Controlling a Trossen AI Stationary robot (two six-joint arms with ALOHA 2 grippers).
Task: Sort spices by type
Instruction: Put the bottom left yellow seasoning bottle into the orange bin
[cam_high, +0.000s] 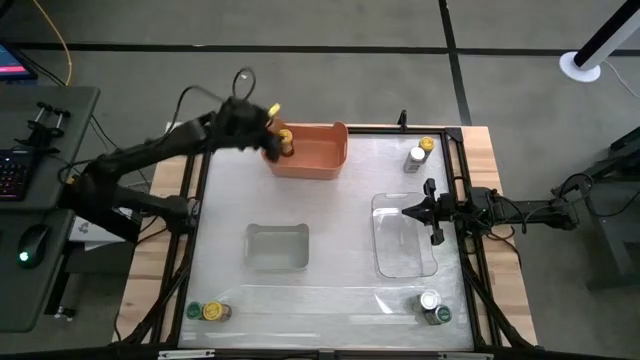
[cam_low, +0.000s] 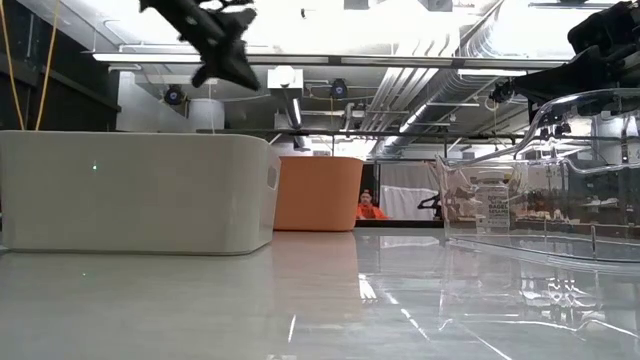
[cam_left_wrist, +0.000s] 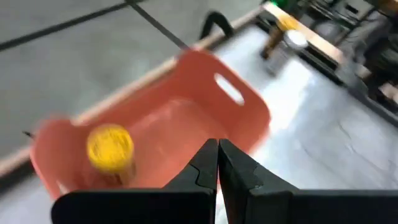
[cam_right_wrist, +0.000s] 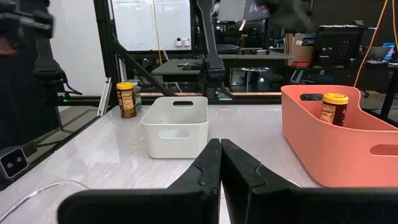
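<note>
The left end effector (cam_high: 272, 140) hangs above the near-left rim of the orange tub (cam_high: 318, 165), its fingers pressed together and holding nothing. Inside the tub, at its left end, one yellow-lidded jar (cam_high: 285, 141) stands upright against the wall. The tub sits at the far edge of the table (cam_high: 330, 305), left of centre.

The right end effector (cam_high: 415, 211) waits at the right side, fingers closed and empty, above the right rim of the clear tub (cam_high: 404, 235), with its arm reaching in over the table's right edge.

The remaining jars sit in the corners. In the far right corner, a yellow-lidded jar (cam_high: 428, 145) and a silver-lidded jar (cam_high: 416, 156) stand touching or nearly so, close to the frame rail. In the near right corner, a silver-lidded jar (cam_high: 429, 300) and a green-lidded jar (cam_high: 441, 315) stand side by side, near the edge. In the near left corner, a green-lidded jar (cam_high: 194, 311) and a yellow-lidded jar (cam_high: 213, 311) stand just beside each other, also hard by the edge.

The white tub (cam_high: 277, 246) lies left of the clear tub, with a bare gap between them. A wide bare band of table runs along the near side between the two corner pairs, and another bare stretch lies between the orange tub and the far right jars.
</note>
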